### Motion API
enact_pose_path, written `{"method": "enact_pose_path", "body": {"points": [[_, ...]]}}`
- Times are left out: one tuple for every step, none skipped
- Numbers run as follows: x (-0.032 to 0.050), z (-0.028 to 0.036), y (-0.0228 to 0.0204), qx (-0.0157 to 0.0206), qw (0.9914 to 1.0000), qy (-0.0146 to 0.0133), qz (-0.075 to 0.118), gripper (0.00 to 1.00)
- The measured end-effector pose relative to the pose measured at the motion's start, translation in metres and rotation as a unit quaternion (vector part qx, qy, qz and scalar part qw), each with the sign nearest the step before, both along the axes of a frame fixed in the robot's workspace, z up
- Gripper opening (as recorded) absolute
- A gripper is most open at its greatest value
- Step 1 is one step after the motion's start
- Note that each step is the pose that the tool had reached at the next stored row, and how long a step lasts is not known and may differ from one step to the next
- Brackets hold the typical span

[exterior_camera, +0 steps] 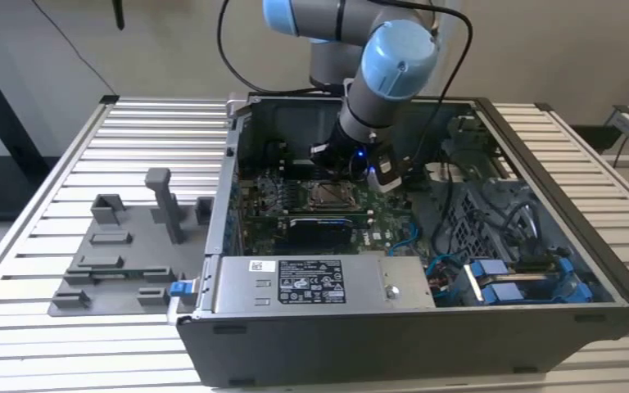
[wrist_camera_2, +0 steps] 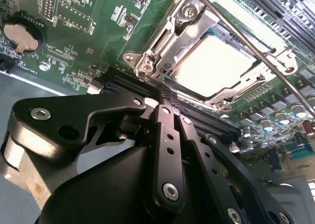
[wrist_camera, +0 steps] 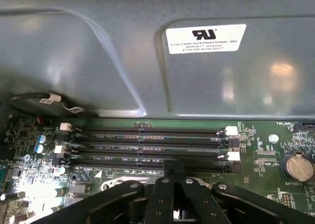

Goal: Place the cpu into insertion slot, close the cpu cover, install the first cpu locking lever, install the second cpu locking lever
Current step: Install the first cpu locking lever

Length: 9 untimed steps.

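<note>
The cpu (wrist_camera_2: 211,66) already sits in the slot (wrist_camera_2: 134,57), its pale metal top showing through the window of the cover (wrist_camera_2: 170,34). The cover lies flat over the cpu, so the first two steps look done. The work in hand is, I judge, the locking levers.

In the second wrist view the hand (wrist_camera_2: 165,93) is narrow, its black fingers drawn together with nothing between them. Its tip hangs just beside the near corner of the slot's metal frame, above the green board (wrist_camera_2: 98,32). I cannot tell whether it touches the frame.

A thin lever (wrist_camera_2: 266,60) runs along the far edge of the cover. Whether its end is tucked under a catch I cannot tell. I cannot make out a second lever for certain.

In the exterior view the arm reaches down into the open computer case (exterior_camera: 402,344), which stands on a slatted bench (exterior_camera: 128,131). A grey holder (exterior_camera: 128,246) lies on the bench at the exterior view's left. The first wrist view looks across the long black memory sockets (wrist_camera: 147,145) towards the case wall.

Locking a lever, as I judge it, calls for the closed fingertips to bear on the thin rod itself. They would have to press it down and then sideways under its hook. Little room is left beside the frame, and a slip could land on the board.
</note>
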<state>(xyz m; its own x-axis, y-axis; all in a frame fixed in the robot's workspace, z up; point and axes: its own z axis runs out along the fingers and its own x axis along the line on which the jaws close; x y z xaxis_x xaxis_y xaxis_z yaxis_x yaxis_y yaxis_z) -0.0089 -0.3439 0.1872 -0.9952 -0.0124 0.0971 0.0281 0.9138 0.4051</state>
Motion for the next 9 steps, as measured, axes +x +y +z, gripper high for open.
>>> {"method": "enact_pose_path", "body": {"points": [[0.0001, 0.0000, 0.0001, 0.0001, 1.00000, 0.0000, 0.000, 0.11], [0.0001, 0.0000, 0.0000, 0.0001, 1.00000, 0.0001, 0.000, 0.11], [0.0002, 0.0001, 0.0001, 0.0002, 1.00000, 0.0003, 0.000, 0.11], [0.0004, 0.0004, 0.0002, 0.0005, 1.00000, 0.0010, 0.000, 0.11], [0.0004, 0.0016, 0.0000, 0.0002, 1.00000, 0.0020, 0.000, 0.11], [0.0003, 0.0033, 0.0000, 0.0000, 0.99999, 0.0033, 0.000, 0.11], [0.0003, 0.0055, 0.0000, 0.0000, 0.99999, 0.0044, 0.000, 0.11], [0.0003, 0.0077, 0.0000, 0.0001, 0.99999, 0.0053, 0.000, 0.11], [0.0003, 0.0101, 0.0000, 0.0000, 0.99998, 0.0062, 0.000, 0.11]]}}
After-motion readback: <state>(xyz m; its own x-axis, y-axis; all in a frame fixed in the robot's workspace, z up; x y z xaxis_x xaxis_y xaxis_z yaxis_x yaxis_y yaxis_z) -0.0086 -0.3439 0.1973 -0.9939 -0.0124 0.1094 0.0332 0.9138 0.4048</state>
